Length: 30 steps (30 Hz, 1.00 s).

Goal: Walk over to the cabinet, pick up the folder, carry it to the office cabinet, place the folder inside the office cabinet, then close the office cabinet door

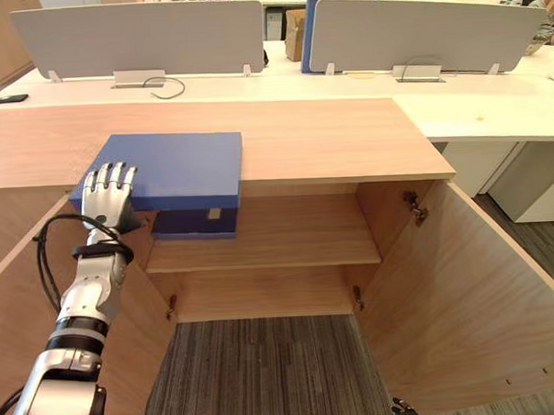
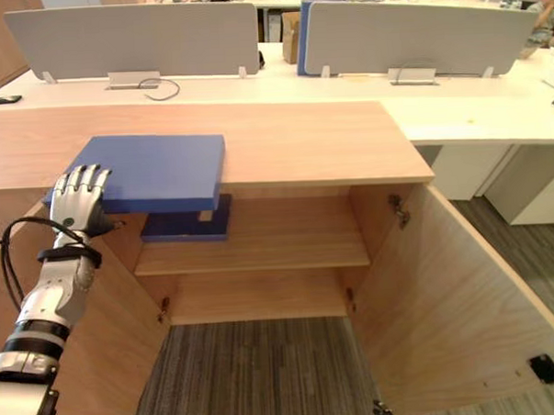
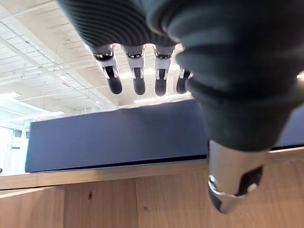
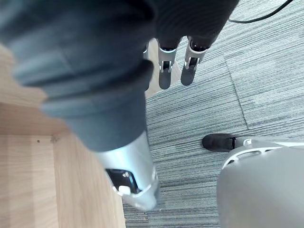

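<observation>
The flat blue folder (image 1: 174, 166) lies on the light-wood counter (image 1: 329, 132) that tops the open wooden cabinet (image 1: 404, 285). Its edges run square to the counter's front, and its near part juts out past that front, over the opening. The left hand (image 1: 109, 192) is at the folder's near-left corner. Its fingers (image 3: 137, 80) are straight and raised at the top edge, and the thumb (image 3: 232, 190) is out below the edge, so the hand brackets the corner without being clenched on it. From this hand the folder stretches away to the far right, so most of its weight sits on the side away from the hold, and a lift from this corner would likely tip it. The right hand (image 4: 165, 76) hangs low over the grey carpet (image 1: 266, 373) with its fingers relaxed and empty, well apart from the folder, so the left hand is much the nearer. The wooden shelf (image 1: 288, 244) inside the cabinet lies just below the overhanging edge. A darker blue flat box (image 1: 195, 223) already sits at the shelf's left end, under the folder, and the rest of the shelf to its right is bare.
</observation>
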{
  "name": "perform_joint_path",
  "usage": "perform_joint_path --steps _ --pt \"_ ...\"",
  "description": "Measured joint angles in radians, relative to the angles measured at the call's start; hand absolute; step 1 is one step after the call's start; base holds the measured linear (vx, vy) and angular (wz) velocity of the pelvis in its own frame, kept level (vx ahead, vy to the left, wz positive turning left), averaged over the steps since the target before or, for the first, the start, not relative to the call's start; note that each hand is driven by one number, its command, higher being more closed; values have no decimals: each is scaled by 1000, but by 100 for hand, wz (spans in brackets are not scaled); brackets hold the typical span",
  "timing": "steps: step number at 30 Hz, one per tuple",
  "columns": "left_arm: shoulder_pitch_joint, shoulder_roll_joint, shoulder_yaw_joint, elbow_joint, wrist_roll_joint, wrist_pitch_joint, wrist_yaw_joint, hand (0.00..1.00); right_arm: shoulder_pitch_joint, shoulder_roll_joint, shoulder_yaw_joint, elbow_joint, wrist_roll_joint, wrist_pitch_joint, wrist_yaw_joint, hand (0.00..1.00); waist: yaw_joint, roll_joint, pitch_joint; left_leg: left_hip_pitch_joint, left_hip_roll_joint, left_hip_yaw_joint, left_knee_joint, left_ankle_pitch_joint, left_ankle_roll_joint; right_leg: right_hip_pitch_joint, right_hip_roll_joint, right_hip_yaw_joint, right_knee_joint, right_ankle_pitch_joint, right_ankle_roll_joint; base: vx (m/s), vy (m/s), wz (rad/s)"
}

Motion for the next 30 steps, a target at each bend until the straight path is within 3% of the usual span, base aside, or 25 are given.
perform_joint_path --steps 5,6,19,30 --pt "-43 0 -35 75 -1 -1 -11 0 0 0 0 1 1 -1 0 0 -12 6 6 11 1 11 0 -1 -1 1 1 7 -1 3 1 -46 -7 -8" --pt "-53 0 -42 92 -1 -2 -11 100 0 0 0 1 2 -1 0 0 -16 7 7 11 2 11 0 -1 -1 0 1 8 -3 4 1 -47 -9 -2" --pt "-275 39 -163 312 44 -2 1 100 -9 -4 0 12 17 -12 -1 0 -54 14 21 23 5 44 2 -8 -4 3 6 37 0 9 2 -13 -10 -7" --pt "-336 39 -208 383 47 2 7 100 -17 -23 1 34 20 -15 -2 0 -66 15 30 31 6 50 2 -10 -4 4 7 42 -5 9 3 -28 -7 -1"
